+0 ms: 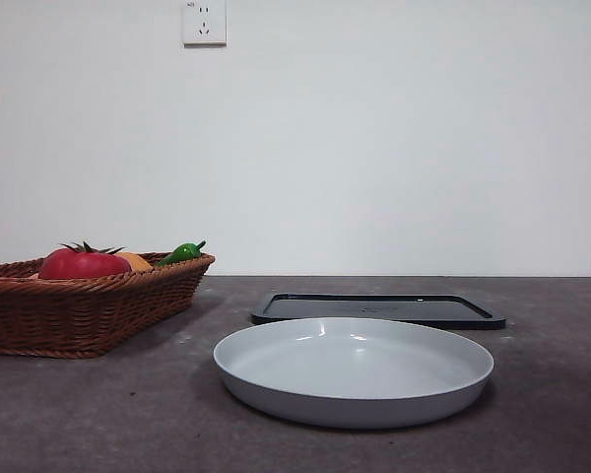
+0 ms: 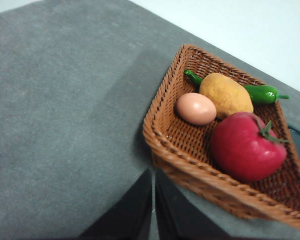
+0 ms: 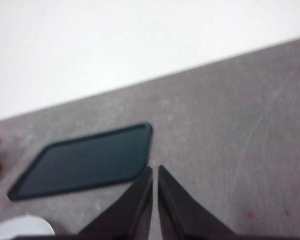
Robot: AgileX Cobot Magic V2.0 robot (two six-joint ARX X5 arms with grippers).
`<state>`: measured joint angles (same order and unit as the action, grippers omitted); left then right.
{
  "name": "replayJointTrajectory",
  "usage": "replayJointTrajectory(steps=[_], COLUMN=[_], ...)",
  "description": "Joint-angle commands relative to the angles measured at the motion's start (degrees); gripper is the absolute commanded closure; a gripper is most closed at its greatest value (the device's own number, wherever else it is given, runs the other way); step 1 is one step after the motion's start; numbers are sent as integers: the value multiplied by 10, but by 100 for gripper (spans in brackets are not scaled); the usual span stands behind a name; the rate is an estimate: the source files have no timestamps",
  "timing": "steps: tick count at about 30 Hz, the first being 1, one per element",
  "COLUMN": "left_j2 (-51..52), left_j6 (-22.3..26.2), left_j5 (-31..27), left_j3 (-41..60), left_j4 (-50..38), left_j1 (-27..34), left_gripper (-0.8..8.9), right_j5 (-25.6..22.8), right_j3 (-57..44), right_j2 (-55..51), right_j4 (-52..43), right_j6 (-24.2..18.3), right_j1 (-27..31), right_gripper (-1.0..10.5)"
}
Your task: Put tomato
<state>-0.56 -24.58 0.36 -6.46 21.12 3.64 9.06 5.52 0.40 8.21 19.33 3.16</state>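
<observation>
In the front view the wicker basket (image 1: 89,305) runs off the left edge of the frame, and its rim hides all but the tops of the tomato (image 1: 82,264), the orange fruit (image 1: 135,260) and the green chili (image 1: 181,253). The egg (image 2: 195,108), plain in the left wrist view, is almost wholly hidden behind that rim. The white plate (image 1: 353,370) covers the near edge of the black tray (image 1: 378,309). In the blurred right wrist view the plate is only a pale sliver cut off at the lower left corner, and the basket a brown scrap at the left edge.
</observation>
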Motion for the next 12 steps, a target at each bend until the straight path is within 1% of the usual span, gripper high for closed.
replayJointTrajectory(steps=[1, 7, 9, 12], left_j2=[-7, -52, -78, -122], left_j6=[-4, 4, 25, 59], left_j5=[3, 30, 49, 90], left_j3=[-36, -111, -146, -200], left_j4=[-9, 6, 28, 67], left_j1=[1, 1, 1, 1], left_gripper=[804, 804, 804, 804], right_j5=[5, 36, 56, 92], right_j3=[25, 92, 127, 181], right_j2=[6, 44, 66, 105], right_j4=[10, 46, 65, 101], right_j6=[11, 10, 2, -27], right_j1=[1, 1, 1, 1], right_gripper=[939, 939, 939, 939])
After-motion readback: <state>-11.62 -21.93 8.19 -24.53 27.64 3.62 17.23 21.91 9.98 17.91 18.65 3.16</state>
